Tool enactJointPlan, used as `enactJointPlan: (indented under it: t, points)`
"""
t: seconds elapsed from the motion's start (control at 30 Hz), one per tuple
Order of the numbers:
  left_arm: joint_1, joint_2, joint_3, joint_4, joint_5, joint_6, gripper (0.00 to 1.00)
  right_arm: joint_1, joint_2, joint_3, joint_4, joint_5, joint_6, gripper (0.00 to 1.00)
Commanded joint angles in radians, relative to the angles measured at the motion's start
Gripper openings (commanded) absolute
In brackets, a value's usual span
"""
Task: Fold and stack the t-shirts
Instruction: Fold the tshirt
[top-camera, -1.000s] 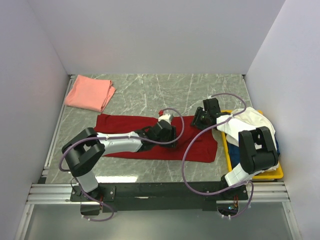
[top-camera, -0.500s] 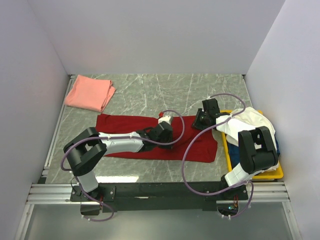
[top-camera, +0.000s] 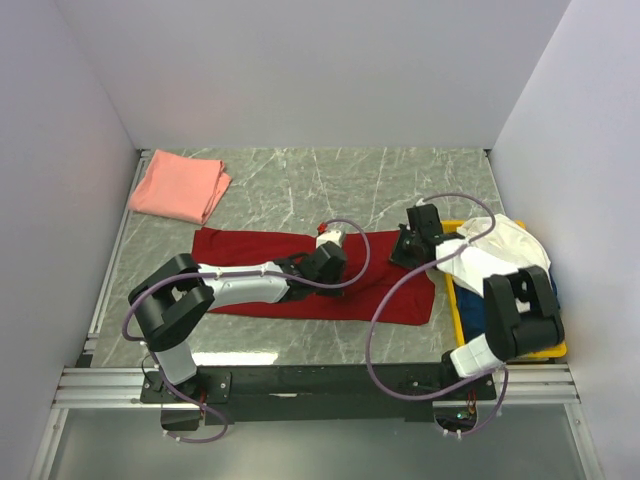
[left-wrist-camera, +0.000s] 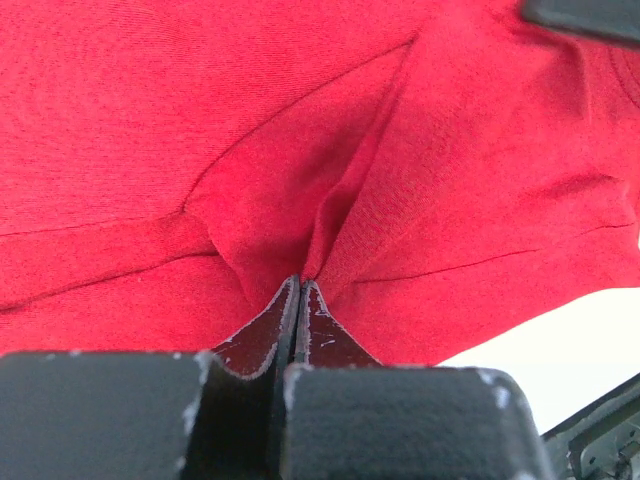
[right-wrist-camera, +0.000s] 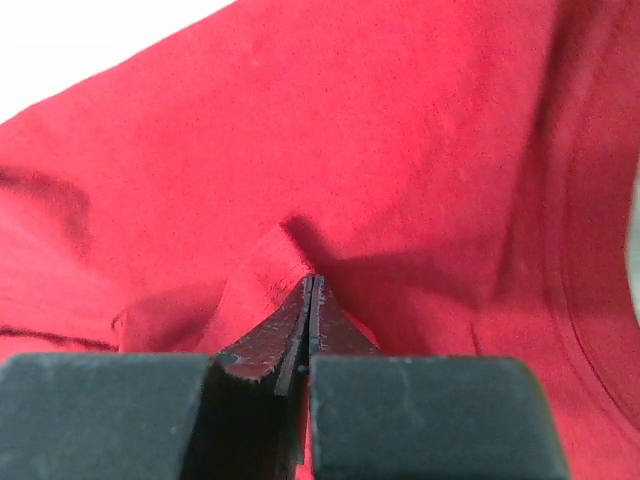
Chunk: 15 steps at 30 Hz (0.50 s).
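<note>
A deep red t-shirt (top-camera: 250, 252) lies spread flat across the middle of the table. My left gripper (top-camera: 318, 268) sits near its centre, shut on a pinched ridge of red cloth (left-wrist-camera: 300, 230). My right gripper (top-camera: 402, 250) is at the shirt's upper right corner, shut on a raised pucker of the same cloth (right-wrist-camera: 270, 275). A salmon pink t-shirt (top-camera: 180, 186) lies folded at the far left. A cream white t-shirt (top-camera: 490, 250) is heaped at the right.
The yellow tray (top-camera: 457, 312) stands at the right edge under the white heap, with something dark blue (top-camera: 552, 290) in it. White walls close in the table on three sides. The metal rail (top-camera: 300, 385) runs along the near edge.
Both grippers have closed from open onto the red cloth. The right arm's elbow has shifted slightly toward the near right; the left arm has barely moved.
</note>
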Motion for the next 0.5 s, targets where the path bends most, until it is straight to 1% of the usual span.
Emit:
enactJointPlan:
  t: [0.0, 0.2, 0.47]
  points:
    - [-0.005, -0.040, 0.038, -0.014, -0.031, 0.015, 0.01, 0.009, -0.126, -0.032, -0.014, 0.030, 0.017, 0.00]
    - [-0.005, -0.068, 0.050, -0.055, -0.046, 0.025, 0.01, 0.009, -0.296, -0.106, -0.060, 0.055, 0.039, 0.00]
    - [0.003, -0.105, 0.064, -0.106, -0.049, 0.042, 0.01, 0.010, -0.474, -0.191, -0.116, 0.020, 0.048, 0.00]
